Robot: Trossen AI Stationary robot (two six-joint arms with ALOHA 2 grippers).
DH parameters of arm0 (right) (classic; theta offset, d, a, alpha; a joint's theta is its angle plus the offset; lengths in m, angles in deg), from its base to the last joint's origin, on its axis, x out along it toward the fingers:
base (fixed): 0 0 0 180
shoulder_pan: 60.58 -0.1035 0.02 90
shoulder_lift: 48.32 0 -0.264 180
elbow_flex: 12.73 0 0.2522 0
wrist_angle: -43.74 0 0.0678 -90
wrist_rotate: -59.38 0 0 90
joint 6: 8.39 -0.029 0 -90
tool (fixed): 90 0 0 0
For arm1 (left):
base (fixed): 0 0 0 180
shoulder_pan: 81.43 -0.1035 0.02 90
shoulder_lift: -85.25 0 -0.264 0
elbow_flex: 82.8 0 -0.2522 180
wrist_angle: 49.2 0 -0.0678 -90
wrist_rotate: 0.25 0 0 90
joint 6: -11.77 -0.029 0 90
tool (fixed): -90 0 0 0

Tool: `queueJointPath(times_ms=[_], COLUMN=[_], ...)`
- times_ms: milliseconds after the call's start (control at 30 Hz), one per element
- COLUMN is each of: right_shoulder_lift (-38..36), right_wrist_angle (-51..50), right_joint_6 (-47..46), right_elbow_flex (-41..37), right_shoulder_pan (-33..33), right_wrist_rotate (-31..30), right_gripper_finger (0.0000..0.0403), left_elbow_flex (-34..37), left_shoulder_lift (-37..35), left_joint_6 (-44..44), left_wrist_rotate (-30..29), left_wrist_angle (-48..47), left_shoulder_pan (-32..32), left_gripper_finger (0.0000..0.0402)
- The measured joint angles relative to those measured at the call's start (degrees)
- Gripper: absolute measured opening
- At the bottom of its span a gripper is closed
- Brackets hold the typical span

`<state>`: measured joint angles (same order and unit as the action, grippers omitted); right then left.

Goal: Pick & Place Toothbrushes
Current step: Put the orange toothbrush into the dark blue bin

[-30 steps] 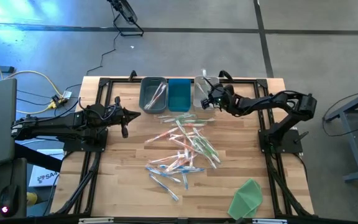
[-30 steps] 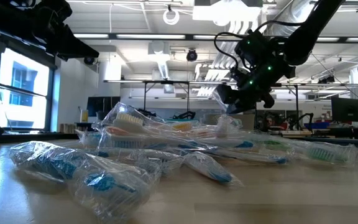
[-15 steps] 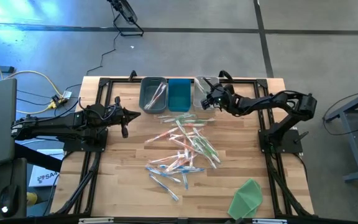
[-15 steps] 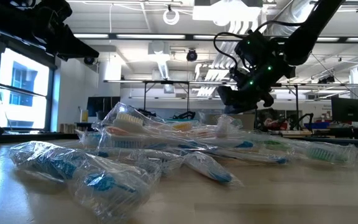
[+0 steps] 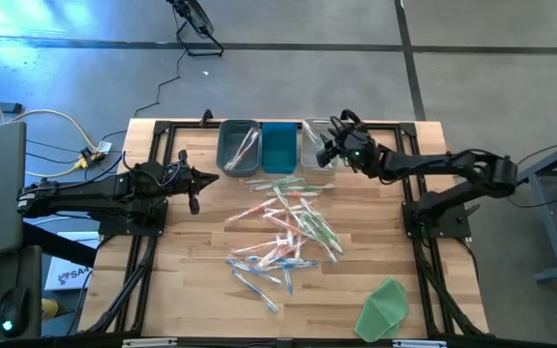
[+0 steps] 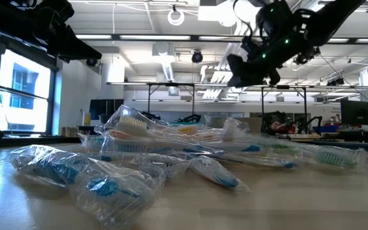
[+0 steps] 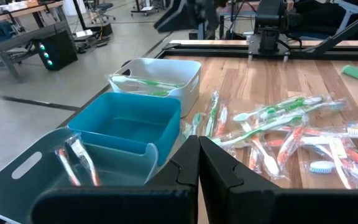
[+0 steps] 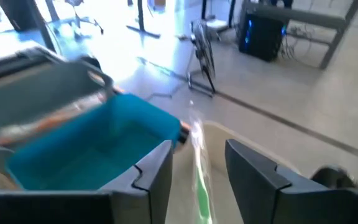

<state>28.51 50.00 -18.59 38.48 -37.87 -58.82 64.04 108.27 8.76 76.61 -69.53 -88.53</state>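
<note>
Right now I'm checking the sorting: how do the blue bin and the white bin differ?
The blue bin looks empty, while the white bin holds green toothbrushes. The blue bin stands in the middle of the row, the white bin at the end under the right gripper, whose jaws are open above it. Both are small, open-topped, rounded boxes at the table's far edge.

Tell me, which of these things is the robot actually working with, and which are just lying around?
Working with:
- toothbrushes piled on the table
- three bins: grey, blue, white
- right gripper, open above the white bin

Lying around:
- green cloth
- left gripper, parked and shut
</note>
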Motion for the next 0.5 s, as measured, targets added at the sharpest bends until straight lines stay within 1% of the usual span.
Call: queueJointPath(times_ms=[133, 300, 367, 500], right_shoulder_lift=[-3.42, -5.0, -5.07, -5.04], right_wrist_angle=[-0.03, -0.06, -0.04, -0.18], right_joint_6=[0.03, -0.46, -0.5, -0.75], right_elbow_flex=[0.0, 0.02, 0.02, 0.02], right_shoulder_pan=[-1.48, -3.93, -5.17, -8.44], right_wrist_rotate=[0.02, 0.63, 4.5, 15.38], right_gripper_finger=[0.0132, 0.0128, 0.0128, 0.0128], left_elbow_flex=[0.0, 0.02, 0.02, 0.02], left_shoulder_lift=[0.0, -0.02, 0.0, 0.0], left_joint_6=[0.03, 0.44, 0.46, 0.48], left_wrist_rotate=[0.13, 0.15, 0.15, 0.15], left_wrist_angle=[-0.01, 0.0, 0.0, 0.0], left_shoulder_pan=[-0.01, -0.01, -0.01, 0.0], left_gripper_finger=[0.0, 0.0, 0.0, 0.0])
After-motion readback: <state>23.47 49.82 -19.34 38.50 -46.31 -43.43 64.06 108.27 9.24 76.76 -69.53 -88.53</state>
